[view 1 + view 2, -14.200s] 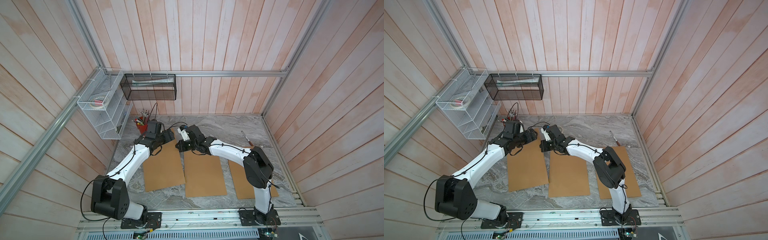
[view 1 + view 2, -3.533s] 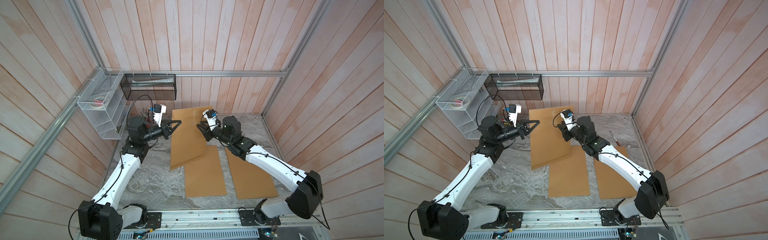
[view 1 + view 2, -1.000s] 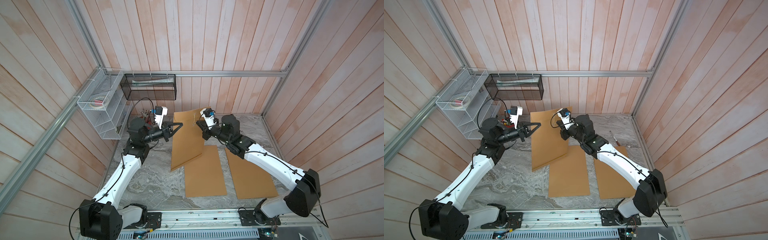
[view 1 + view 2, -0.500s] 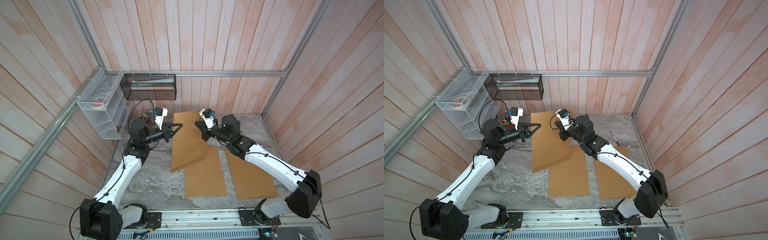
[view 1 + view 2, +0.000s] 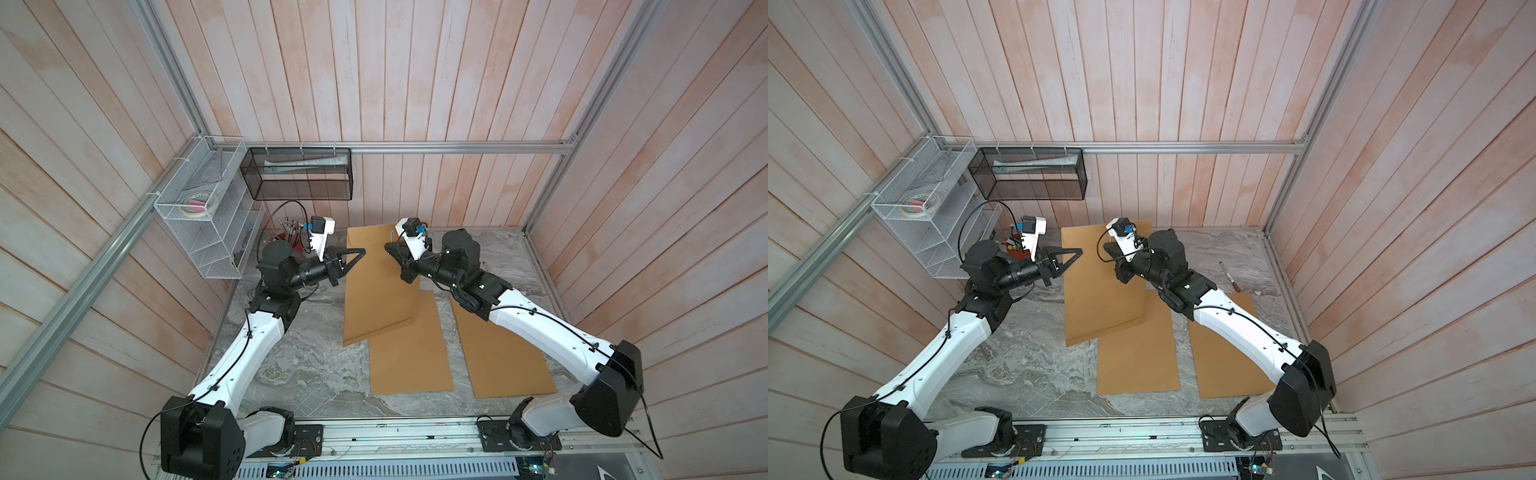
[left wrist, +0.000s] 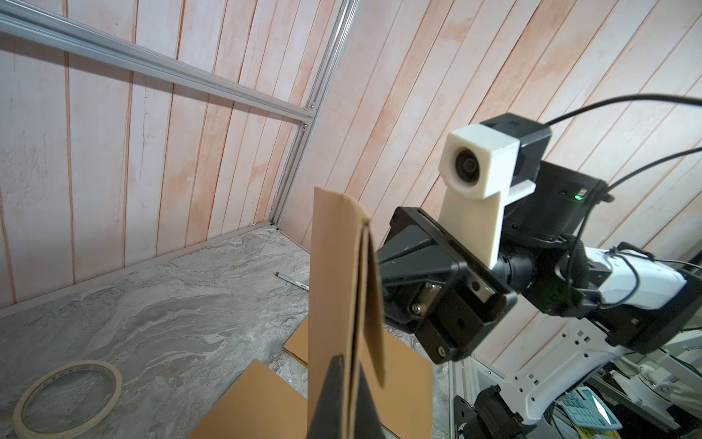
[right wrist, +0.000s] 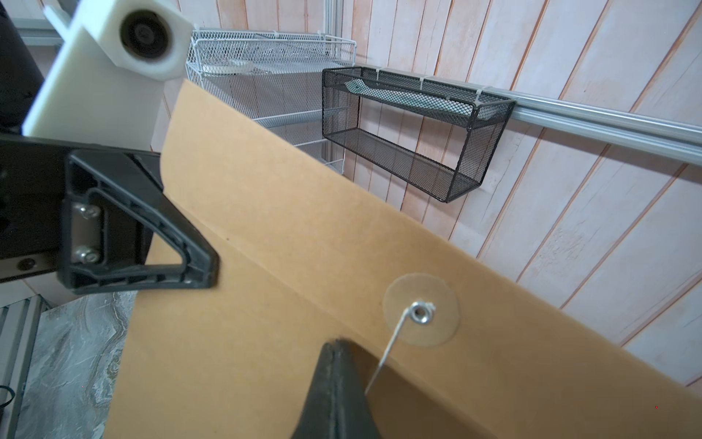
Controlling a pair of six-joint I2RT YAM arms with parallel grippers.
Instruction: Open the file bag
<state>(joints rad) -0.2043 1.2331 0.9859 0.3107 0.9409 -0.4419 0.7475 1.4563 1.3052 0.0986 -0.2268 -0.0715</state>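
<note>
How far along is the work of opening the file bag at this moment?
Done: the file bag is raised upright. In hand: the left tool clamps its edge, and the right tool appears to pinch the string beside the disc. Left: the flap is folded shut, not yet lifted.

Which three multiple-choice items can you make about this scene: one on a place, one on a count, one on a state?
1. Where does the string from the washer lead?
A. to the right gripper's tips
B. into a drawer
C. round a cup

2. How many file bags lie flat on the table?
A. one
B. two
C. four

3. What is the left gripper doing?
A. hanging open
B. clamping the upright file bag's edge
C. shut on nothing

Key:
1 A: the right wrist view shows the string ending at the shut tips.
2 B: both top views show two flat file bags side by side.
3 B: the left wrist view shows its fingers closed on that edge.
</note>
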